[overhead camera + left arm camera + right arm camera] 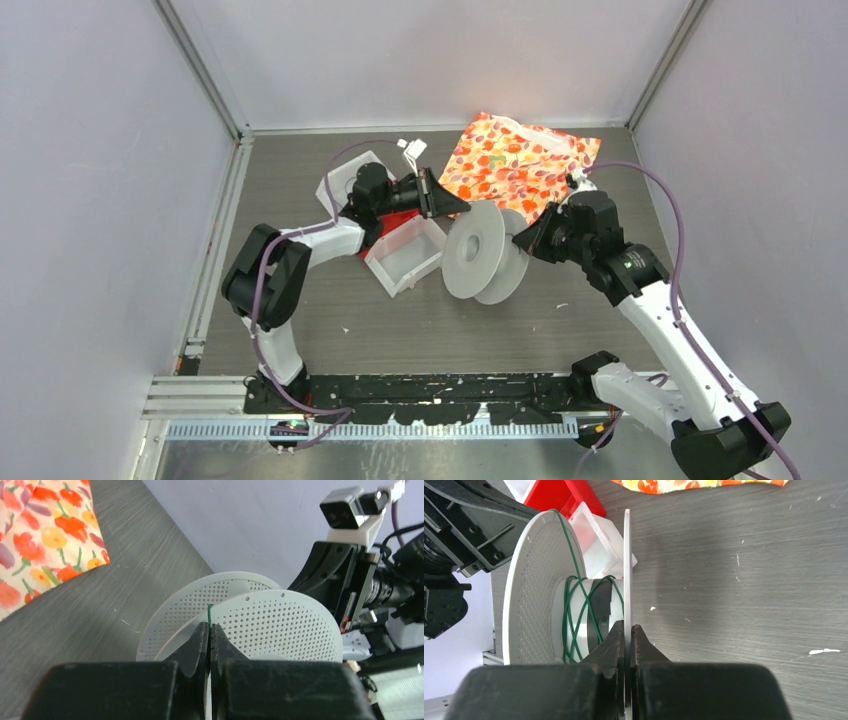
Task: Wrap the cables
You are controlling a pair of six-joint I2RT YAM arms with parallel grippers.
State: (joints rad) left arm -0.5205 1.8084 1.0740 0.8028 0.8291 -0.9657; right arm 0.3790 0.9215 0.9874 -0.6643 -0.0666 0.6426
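A white perforated spool [485, 255] is held off the table in the middle. A thin green cable [574, 600] is wound in a few loose turns round its hub and runs up over the left flange. My right gripper [626, 630] is shut on the edge of the spool's right flange [626, 555]. My left gripper [209, 628] is shut on the green cable [210, 614], which rises from its tips toward the spool's rim [280, 625]. In the top view my left gripper [455, 207] is at the spool's upper left and my right gripper [522, 240] at its right.
A white open box [405, 258] lies next to a red box [385, 240] just left of the spool; both show in the right wrist view [574, 500]. A flowered orange bag [520, 160] lies at the back. Another white box [345, 180] sits behind my left arm.
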